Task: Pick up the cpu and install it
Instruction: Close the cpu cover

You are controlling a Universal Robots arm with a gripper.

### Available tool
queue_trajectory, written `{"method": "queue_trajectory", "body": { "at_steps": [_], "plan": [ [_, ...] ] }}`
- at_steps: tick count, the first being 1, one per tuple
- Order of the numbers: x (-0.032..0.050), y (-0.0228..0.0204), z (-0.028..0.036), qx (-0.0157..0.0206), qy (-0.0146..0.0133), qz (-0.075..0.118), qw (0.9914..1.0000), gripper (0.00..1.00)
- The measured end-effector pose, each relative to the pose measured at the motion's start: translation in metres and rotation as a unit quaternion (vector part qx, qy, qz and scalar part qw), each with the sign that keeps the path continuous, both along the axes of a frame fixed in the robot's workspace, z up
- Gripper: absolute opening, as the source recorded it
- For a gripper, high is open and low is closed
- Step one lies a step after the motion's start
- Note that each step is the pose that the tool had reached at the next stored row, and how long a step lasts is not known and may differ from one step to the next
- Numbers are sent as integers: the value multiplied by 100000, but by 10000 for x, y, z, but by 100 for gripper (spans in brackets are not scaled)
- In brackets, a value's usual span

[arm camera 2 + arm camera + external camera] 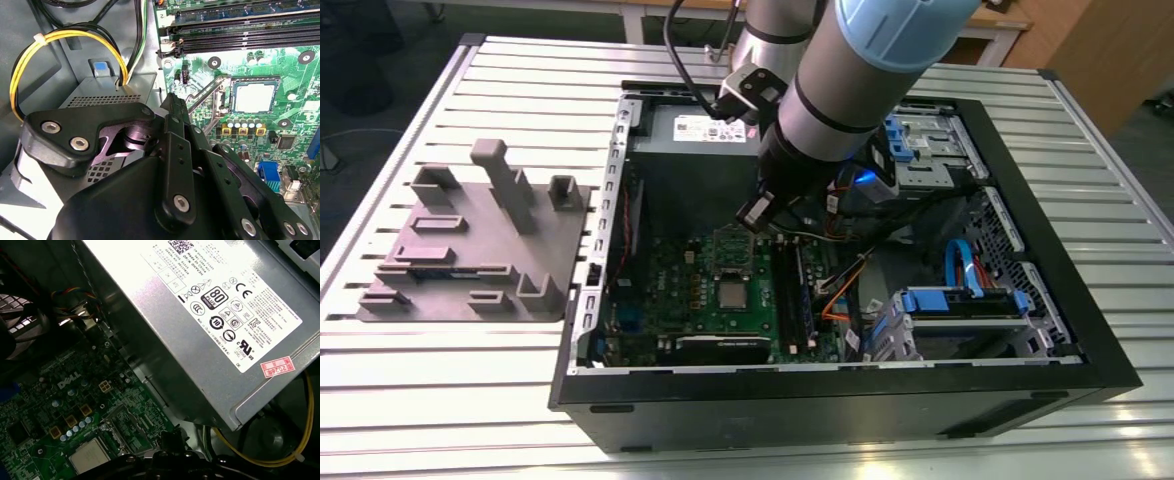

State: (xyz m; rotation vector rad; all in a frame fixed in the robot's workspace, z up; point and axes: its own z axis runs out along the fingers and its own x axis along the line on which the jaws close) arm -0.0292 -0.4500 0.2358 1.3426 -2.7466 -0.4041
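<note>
Small flat square cpu with silver-grey metal top (735, 294) seated in the socket of the green motherboard (678, 280), inside the open black computer case (854, 400) lying on the ribbed metal table (467, 380). Seen also in both wrist views (255, 97) (89, 460), framed by the dark socket, with the thin metal retention lever (202, 97) raised beside it in the second wrist view.

Black end effector (761, 213) hanging above the upper part of the motherboard, near the grey box-shaped power supply (210, 325), apart from the cpu and holding nothing visible. Black linkages of the end effector (172, 107) close together at their tip in the second wrist view; cannot tell how far open from these pictures.

Yellow and black cable bundle (30, 65) looping beside the power supply, tied with a white cable tie. Black memory slots (240, 37) running just beyond the socket. Blue drive brackets (961, 300) at the exterior view's right of the case. Grey moulded fixture with upright posts (474, 240) resting on the table at the exterior view's left, right beside the case.
</note>
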Motion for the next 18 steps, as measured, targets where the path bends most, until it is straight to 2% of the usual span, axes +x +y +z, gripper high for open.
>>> {"method": "queue_trajectory", "body": {
  "at_steps": [18],
  "plan": [
    [0,-2,10,2,2,147,100000,10]
  ]
}}
